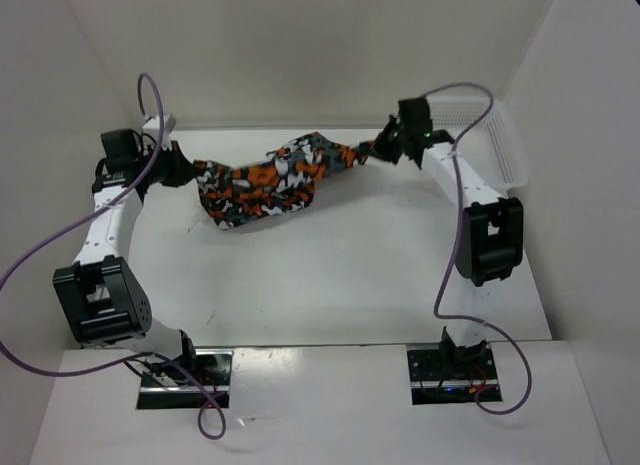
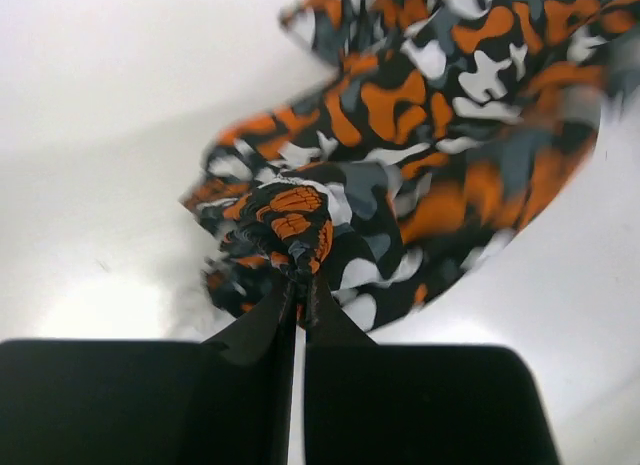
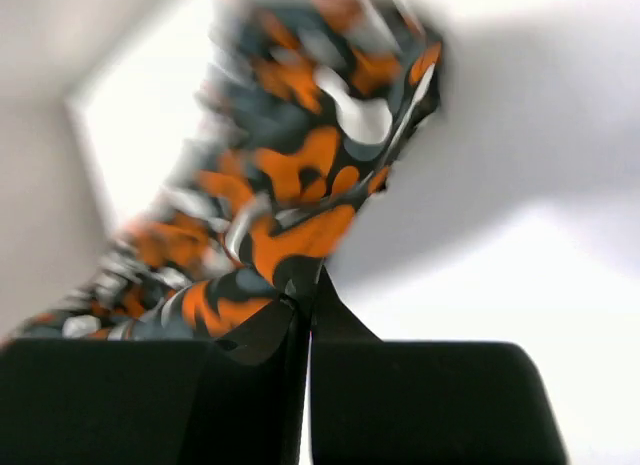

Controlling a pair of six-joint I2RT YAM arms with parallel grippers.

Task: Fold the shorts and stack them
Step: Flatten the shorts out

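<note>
Right wrist view is blurred. Left gripper (image 1: 188,171) and right gripper (image 1: 377,150) each clench the shorts (image 1: 265,185), stretched across upper centre; bare table (image 1: 330,285) below.

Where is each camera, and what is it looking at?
Top: high behind the arms, looking down at the table; shows both arms, shorts held between them.
Left wrist: on the left arm, facing along the left hand, shut on the shorts.
Right wrist: same on the right hand, blurry.
All three share the shorts.
</note>
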